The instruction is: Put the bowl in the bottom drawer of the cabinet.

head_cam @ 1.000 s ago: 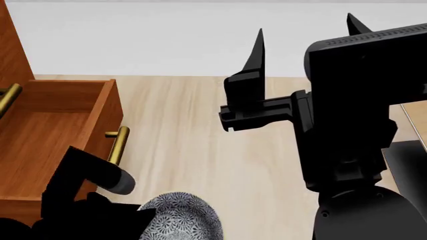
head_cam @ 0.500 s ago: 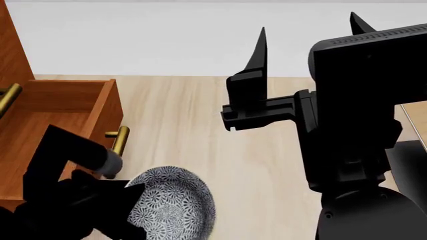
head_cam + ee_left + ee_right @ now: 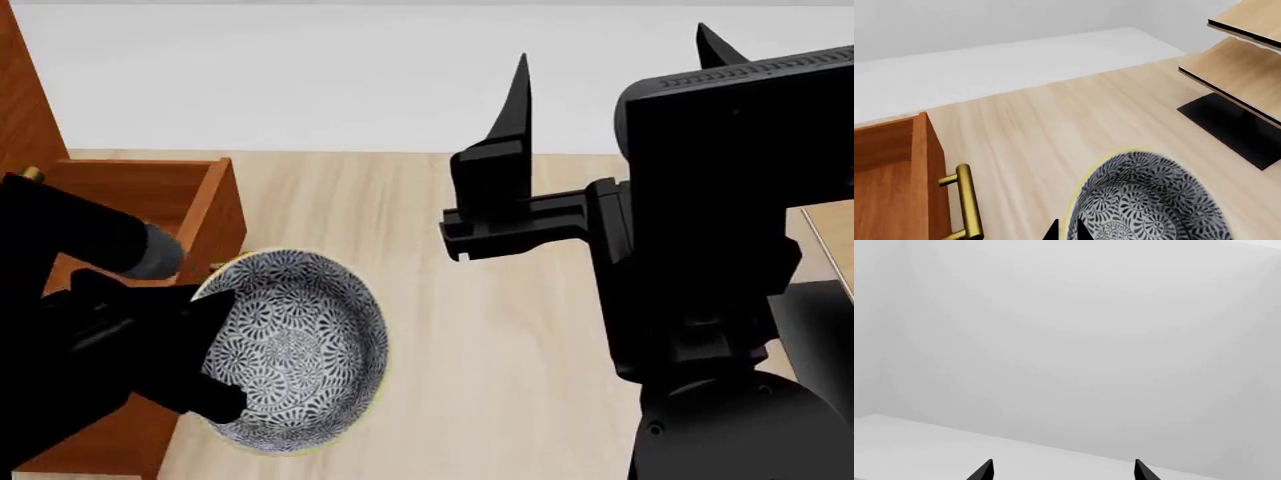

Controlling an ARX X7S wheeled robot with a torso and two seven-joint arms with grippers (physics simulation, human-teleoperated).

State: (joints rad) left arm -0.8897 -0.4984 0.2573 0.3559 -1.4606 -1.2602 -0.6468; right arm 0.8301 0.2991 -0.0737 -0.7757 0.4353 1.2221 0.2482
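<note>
Since half a second ago the bowl (image 3: 300, 350) has risen and swung toward the bottom drawer (image 3: 127, 200), and now hangs tilted at the drawer's front corner, hiding most of the brass handle (image 3: 967, 207). The left gripper (image 3: 214, 355) grasps the bowl by its rim. The drawer stands pulled open from the cabinet (image 3: 24, 100), its inside bare wood. Beyond the drawer front lies open pale floor (image 3: 1054, 125), with a light-wood rack (image 3: 1241, 65) well apart from it. The right gripper (image 3: 607, 75) is unchanged, fingertips spread wide, holding nothing.
</note>
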